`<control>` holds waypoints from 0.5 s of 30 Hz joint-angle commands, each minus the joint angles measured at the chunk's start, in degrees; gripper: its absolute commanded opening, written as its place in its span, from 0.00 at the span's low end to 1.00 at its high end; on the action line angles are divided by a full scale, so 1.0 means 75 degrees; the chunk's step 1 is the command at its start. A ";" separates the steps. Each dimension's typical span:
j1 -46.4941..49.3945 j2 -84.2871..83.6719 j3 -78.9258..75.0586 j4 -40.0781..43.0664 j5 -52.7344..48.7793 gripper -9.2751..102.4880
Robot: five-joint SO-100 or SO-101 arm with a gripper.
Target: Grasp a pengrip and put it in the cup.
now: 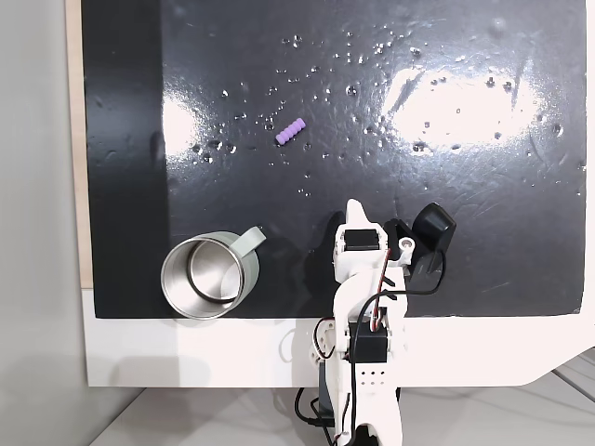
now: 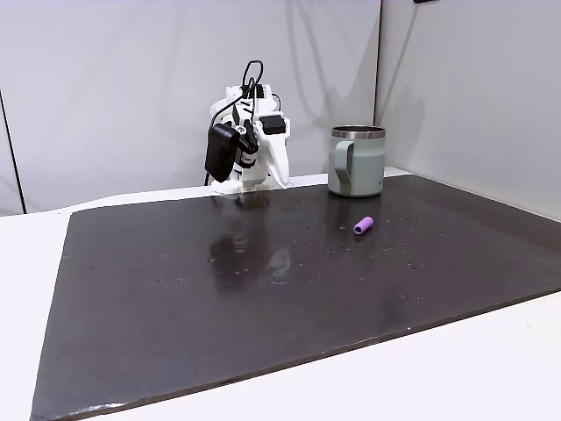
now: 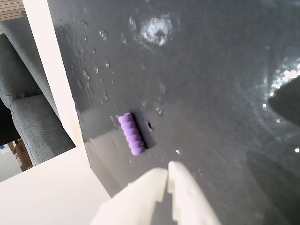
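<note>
While the arm sits folded back at the near edge of the desk (image 1: 521, 362), the end effector (image 3: 167, 174) is empty, its two pale fingertips pressed together with only a thin seam between them in the wrist view. The pengrip (image 1: 290, 131) lies on its side on the dark mat (image 1: 465, 232), well apart from the arm and out toward the middle of the mat in a fixed view; the wrist view shows it ahead of the fingertips and a little to their left, not touching them. The cup (image 1: 204, 276) stands upright near the mat's edge, to the left of the arm in that same fixed view, its handle (image 1: 249, 241) pointing toward the mat's centre and its shiny inside open.

The step in hand looks like the reach, and nothing has been grasped yet. To do it well, the jaws should spread before descending, since they cannot straddle the piece as they stand. The pengrip is short, soft and ribbed, so it will probably roll if nudged from the side; closing across its narrow width, with the fingertips brought down either side of its middle, seems safest. The glossy, speckled mat may let it slide, so a slow, straight descent and a gentle squeeze are wise.
</note>
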 commanded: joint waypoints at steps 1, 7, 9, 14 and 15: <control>-0.0434 0.0047 -0.0059 -0.0328 -0.0410 0.08; -0.0434 0.0047 -0.0059 -0.0328 -0.0410 0.08; -0.0434 0.0047 -0.0059 -0.0328 -0.0410 0.08; -0.0422 0.0047 -0.0082 -0.0492 -0.0715 0.08; -0.0398 0.0047 -0.0211 -0.0492 -0.0832 0.08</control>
